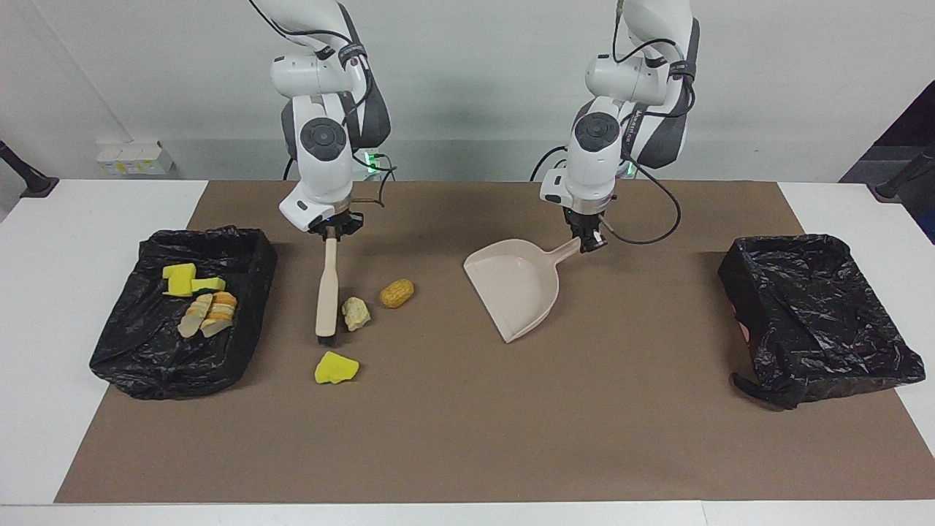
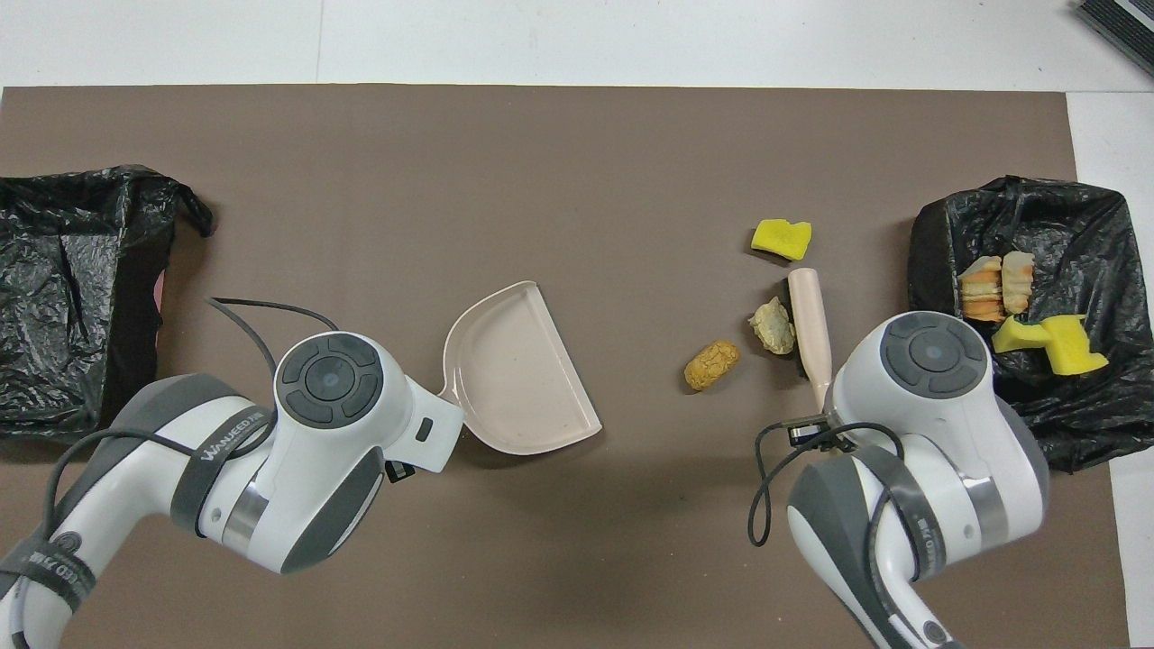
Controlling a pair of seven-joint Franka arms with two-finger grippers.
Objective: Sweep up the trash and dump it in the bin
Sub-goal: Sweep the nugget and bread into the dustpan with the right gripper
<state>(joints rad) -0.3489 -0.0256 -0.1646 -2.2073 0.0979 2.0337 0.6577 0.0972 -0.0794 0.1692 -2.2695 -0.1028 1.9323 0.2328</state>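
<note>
Two claws, both engaged, nearest the robots: right claw (image 1: 334,229) clamped on the top of the brush (image 1: 326,287) handle, bristles down on the brown mat (image 1: 467,438); left claw (image 1: 589,240) gripping the handle end of the beige dustpan (image 1: 515,287), whose mouth is turned toward the brush and the right arm's end of the bench (image 1: 88,212). Three pieces of trash loose on the mat: orange-brown peanut-shaped lump (image 1: 396,293) between brush and dustpan; cream crumbly chunk (image 1: 356,313) just beside the bristles, contact not determinable; yellow sponge piece (image 1: 336,368) farther from the robots than the brush head. Four pieces already in the black-lined bin (image 1: 146,351) at the right arm's end: yellow sponges (image 1: 191,280) and cream chunks (image 1: 208,314). Second black-lined bin (image 1: 814,314) at the left arm's end, no trash seen in it. Step judged in hand: sweeping the remaining scraps toward the dustpan. Next move likely calls for the pan lip flat on the mat and a stroke catching chunk and lump together; the sponge piece probably needs a separate pass.
</note>
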